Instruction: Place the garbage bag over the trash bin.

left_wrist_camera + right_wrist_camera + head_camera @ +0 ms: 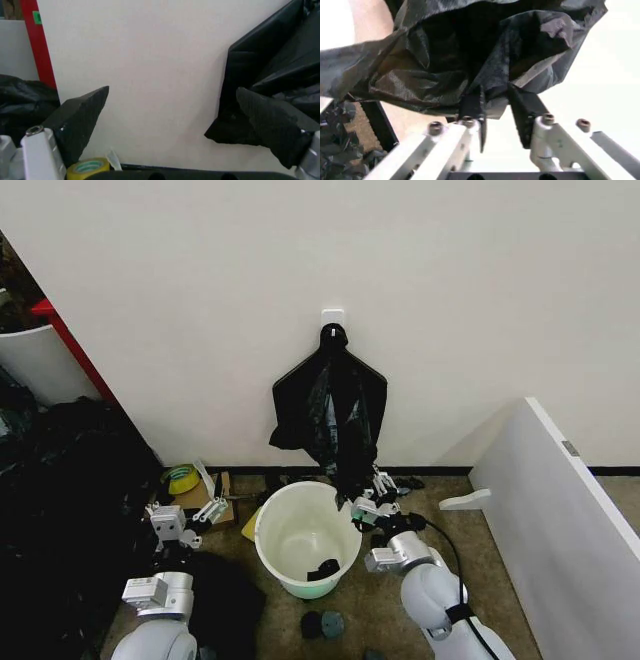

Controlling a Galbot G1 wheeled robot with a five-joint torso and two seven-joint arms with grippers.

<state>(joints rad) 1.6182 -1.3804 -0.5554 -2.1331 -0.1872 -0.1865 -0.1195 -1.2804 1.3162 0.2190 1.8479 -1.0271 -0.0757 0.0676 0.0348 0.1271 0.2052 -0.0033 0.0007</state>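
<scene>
Black glossy garbage bag (335,415) hanging from white wall hook (334,317), centre of head view, crinkled, lower end drooping toward rim of trash bin (290,520) directly below. Right gripper (372,498) at bag's lower corner, just right of bin rim; in right wrist view fingers (470,108) nearly together with a fold of film between them, still closing on bag. Left gripper (188,517) lower left, well apart from bag, fingers (82,112) spread wide, holding nothing. Small black scrap (323,568) lying inside bin.

Risks, judged: thin film slipping from pinch if only one layer held; tearing at hook under downward pull; light bin tipping if bag drags on rim; mouth staying collapsed with single-handed hold.
</scene>
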